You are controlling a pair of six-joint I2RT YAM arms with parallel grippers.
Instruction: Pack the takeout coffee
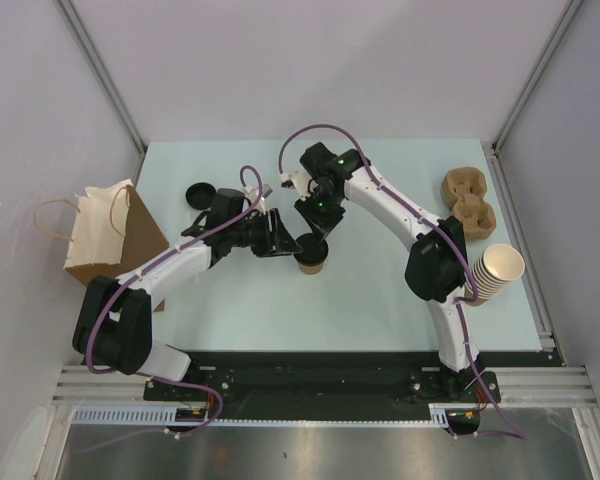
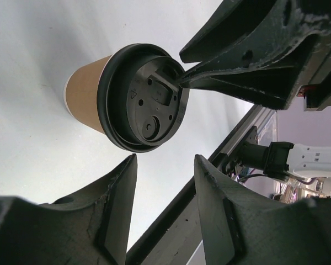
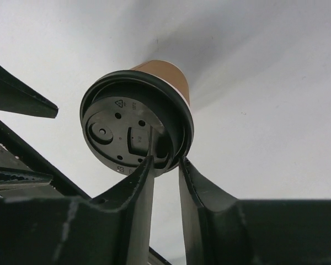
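The takeout coffee (image 1: 311, 252), a small kraft cup with a black lid (image 2: 143, 105), stands upright mid-table. My right gripper (image 3: 166, 160) reaches down onto it from behind. Its jaws are slightly apart and straddle the lid's near rim, one fingertip on the lid's top and the other outside the rim. My left gripper (image 2: 165, 159) is open and empty, its tips just short of the cup's left side. The brown paper bag (image 1: 105, 235) stands open at the table's left edge.
A loose black lid (image 1: 200, 193) lies behind the left arm. A moulded pulp cup carrier (image 1: 468, 200) sits at the back right. A stack of lidless paper cups (image 1: 495, 272) is by the right arm's elbow.
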